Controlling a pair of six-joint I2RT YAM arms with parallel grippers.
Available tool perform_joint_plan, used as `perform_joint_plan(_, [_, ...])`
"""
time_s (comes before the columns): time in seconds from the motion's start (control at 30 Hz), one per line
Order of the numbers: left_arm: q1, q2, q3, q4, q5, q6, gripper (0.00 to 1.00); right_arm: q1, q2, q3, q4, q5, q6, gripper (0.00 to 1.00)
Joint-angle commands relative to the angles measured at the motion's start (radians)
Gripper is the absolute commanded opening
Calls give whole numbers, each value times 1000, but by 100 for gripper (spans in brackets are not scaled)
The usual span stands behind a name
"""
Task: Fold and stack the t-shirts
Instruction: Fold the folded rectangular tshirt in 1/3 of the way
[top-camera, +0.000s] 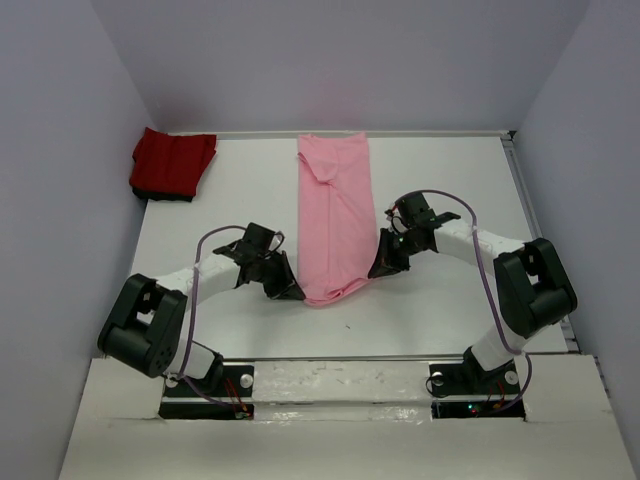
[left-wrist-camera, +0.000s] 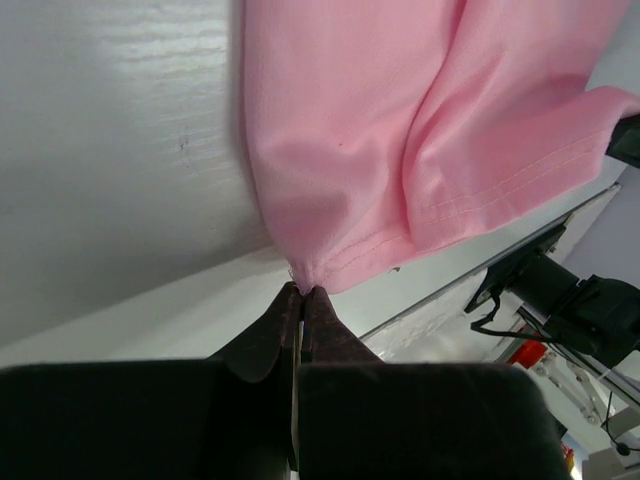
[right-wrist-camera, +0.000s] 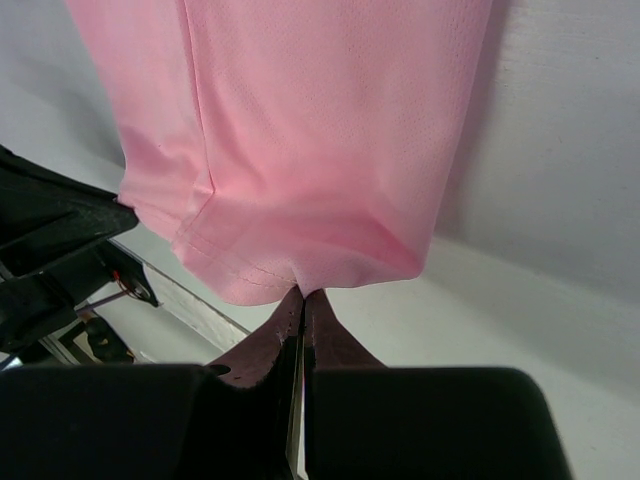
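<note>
The light pink t-shirt (top-camera: 333, 215) lies as a long narrow strip down the middle of the table. Its near hem is lifted off the table. My left gripper (top-camera: 296, 292) is shut on the hem's left corner, and the pink cloth (left-wrist-camera: 380, 150) hangs from its tips (left-wrist-camera: 302, 291). My right gripper (top-camera: 378, 268) is shut on the hem's right corner, with the pink cloth (right-wrist-camera: 300, 140) above its tips (right-wrist-camera: 303, 292). The deep red t-shirt (top-camera: 172, 163) lies folded at the far left corner, away from both grippers.
White walls close the table on the left, back and right. A raised rail (top-camera: 340, 358) runs along the near edge above the arm bases. The right arm's cable (top-camera: 487, 270) loops beside the shirt.
</note>
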Motion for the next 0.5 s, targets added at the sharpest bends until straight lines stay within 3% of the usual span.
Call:
perform_joint_plan(0.0, [-5,-8,91,-74,-20,40,0,-9,-33,44,-36,13,-22,0])
perform_joint_plan(0.47, [2,52,206,-110,-37,50,0,-109,-13,145,-115,8,-110,0])
